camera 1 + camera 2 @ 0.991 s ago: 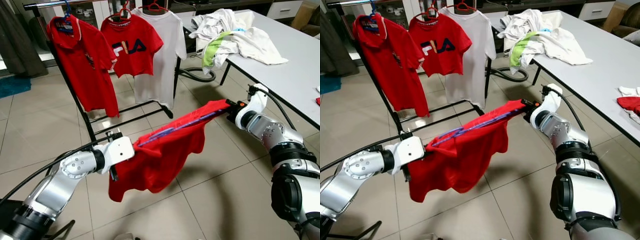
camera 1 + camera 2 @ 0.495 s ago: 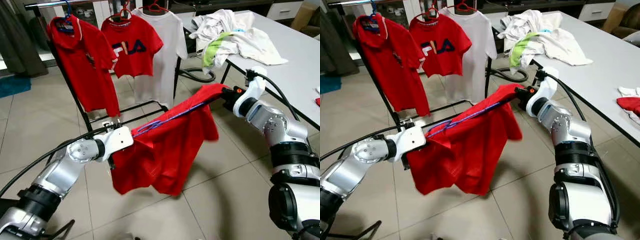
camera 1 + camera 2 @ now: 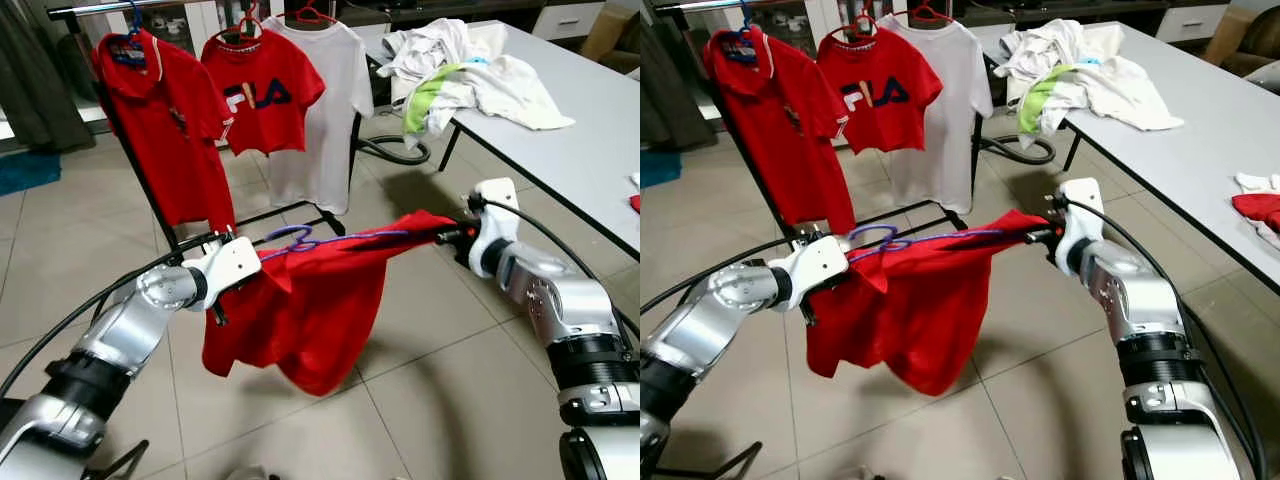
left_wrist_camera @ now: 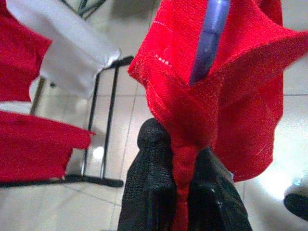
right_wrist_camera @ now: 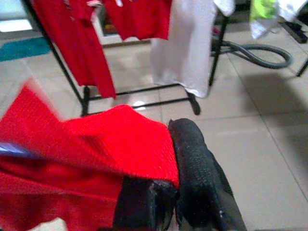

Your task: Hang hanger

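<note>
- The red shirt (image 3: 310,310) on its purple hanger (image 3: 330,240) is carried level between both arms, in front of the clothes rack (image 3: 150,200) and well apart from its rail.
- The left pincer (image 4: 180,185) is clenched on a bunched fold of the shirt at the hook end; the right pincer (image 5: 168,192) is clenched on the opposite shoulder of the shirt.
- The hanger hook (image 3: 285,236) projects beside the left pincer and is free of cloth.
- The rail (image 3: 100,8) already carries a red polo (image 3: 160,120), a red logo shirt (image 3: 262,95) and a white shirt (image 3: 325,110). A pile of clothes (image 3: 460,65) lies on the tabletop (image 3: 590,140).
- Procedure, judged from this position: raise both arms together so the hanger stays level; tilt the hook upward toward the rail.
- Aim for a bare stretch of rail between hung garments.
- Lower the hook fully over the rail before releasing either pincer; release the hook end last.
- Risk: the grip is on cloth, not on the hanger, so the hanger may slide inside the shirt.
</note>
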You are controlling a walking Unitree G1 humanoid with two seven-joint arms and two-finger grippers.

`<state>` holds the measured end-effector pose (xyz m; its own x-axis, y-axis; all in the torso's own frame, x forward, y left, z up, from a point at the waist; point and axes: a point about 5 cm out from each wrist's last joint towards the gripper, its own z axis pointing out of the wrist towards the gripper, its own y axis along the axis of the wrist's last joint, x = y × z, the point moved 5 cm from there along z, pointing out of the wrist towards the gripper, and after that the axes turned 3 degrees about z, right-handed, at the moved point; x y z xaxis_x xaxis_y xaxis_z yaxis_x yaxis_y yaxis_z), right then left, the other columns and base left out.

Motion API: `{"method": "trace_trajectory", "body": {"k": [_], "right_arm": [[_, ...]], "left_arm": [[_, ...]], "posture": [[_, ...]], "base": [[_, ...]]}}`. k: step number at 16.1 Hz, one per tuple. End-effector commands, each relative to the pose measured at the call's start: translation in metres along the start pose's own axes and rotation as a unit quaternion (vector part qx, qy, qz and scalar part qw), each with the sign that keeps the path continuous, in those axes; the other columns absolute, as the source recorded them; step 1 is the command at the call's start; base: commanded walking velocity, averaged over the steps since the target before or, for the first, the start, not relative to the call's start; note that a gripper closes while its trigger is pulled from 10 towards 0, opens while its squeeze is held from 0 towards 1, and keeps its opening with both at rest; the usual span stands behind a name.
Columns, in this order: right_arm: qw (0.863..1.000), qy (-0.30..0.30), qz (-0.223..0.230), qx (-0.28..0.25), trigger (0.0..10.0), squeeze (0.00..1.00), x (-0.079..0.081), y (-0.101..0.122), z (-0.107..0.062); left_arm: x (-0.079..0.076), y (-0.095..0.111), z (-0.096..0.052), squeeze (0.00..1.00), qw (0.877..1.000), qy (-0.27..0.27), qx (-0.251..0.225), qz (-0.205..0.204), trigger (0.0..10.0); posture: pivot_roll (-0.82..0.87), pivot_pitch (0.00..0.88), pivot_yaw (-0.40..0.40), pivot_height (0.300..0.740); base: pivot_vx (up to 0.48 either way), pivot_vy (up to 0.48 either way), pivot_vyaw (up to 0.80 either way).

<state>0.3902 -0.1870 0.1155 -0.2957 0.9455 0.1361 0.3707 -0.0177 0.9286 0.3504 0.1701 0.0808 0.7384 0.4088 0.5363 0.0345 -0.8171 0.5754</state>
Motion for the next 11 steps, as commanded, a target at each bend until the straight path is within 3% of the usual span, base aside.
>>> {"method": "trace_trajectory", "body": {"k": [1, 3, 4, 5, 7, 8, 11], "right_arm": [[0.996, -0.082, -0.005, -0.026, 0.0, 0.00, -0.042, 0.013, -0.017], [0.995, -0.091, 0.016, -0.024, 0.0, 0.00, -0.051, 0.009, -0.021], [0.993, -0.107, 0.047, -0.028, 0.0, 0.00, -0.065, 0.010, -0.024], [0.991, -0.113, 0.058, -0.031, 0.0, 0.00, -0.071, 0.010, -0.025], [0.990, -0.117, 0.065, -0.048, 0.0, 0.00, -0.079, 0.023, -0.027], [0.990, -0.114, 0.064, -0.057, 0.0, 0.00, -0.080, 0.031, -0.028], [0.990, -0.105, 0.061, -0.066, 0.0, 0.00, -0.082, 0.040, -0.031]], "left_arm": [[0.008, -0.041, -0.015, 0.00, 0.997, 0.013, 0.078, -0.010, 0.0], [-0.003, -0.052, -0.018, 0.00, 0.995, -0.009, 0.095, 0.002, 0.0], [-0.019, -0.069, -0.022, 0.00, 0.992, -0.039, 0.122, 0.011, 0.0], [-0.025, -0.074, -0.024, 0.00, 0.990, -0.049, 0.130, 0.013, 0.0], [-0.043, -0.095, -0.028, 0.00, 0.983, -0.080, 0.167, -0.001, 0.0], [-0.044, -0.103, -0.029, 0.00, 0.980, -0.074, 0.183, -0.006, 0.0], [-0.027, -0.128, -0.039, 0.00, 0.970, -0.028, 0.243, -0.009, 0.0]], "posture": [[0.02, 0.000, -0.004, 0.740], [0.02, 0.000, -0.003, 0.740], [0.02, 0.000, 0.002, 0.740], [0.02, 0.000, 0.002, 0.740], [0.02, 0.000, 0.007, 0.740], [0.02, 0.000, 0.008, 0.740], [0.01, 0.000, 0.018, 0.740]], "base": [[0.000, 0.000, 0.00], [0.000, 0.000, 0.00], [0.000, 0.000, 0.00], [0.000, 0.000, 0.00], [0.000, 0.000, 0.00], [0.000, 0.000, 0.00], [0.000, 0.000, 0.00]]}}
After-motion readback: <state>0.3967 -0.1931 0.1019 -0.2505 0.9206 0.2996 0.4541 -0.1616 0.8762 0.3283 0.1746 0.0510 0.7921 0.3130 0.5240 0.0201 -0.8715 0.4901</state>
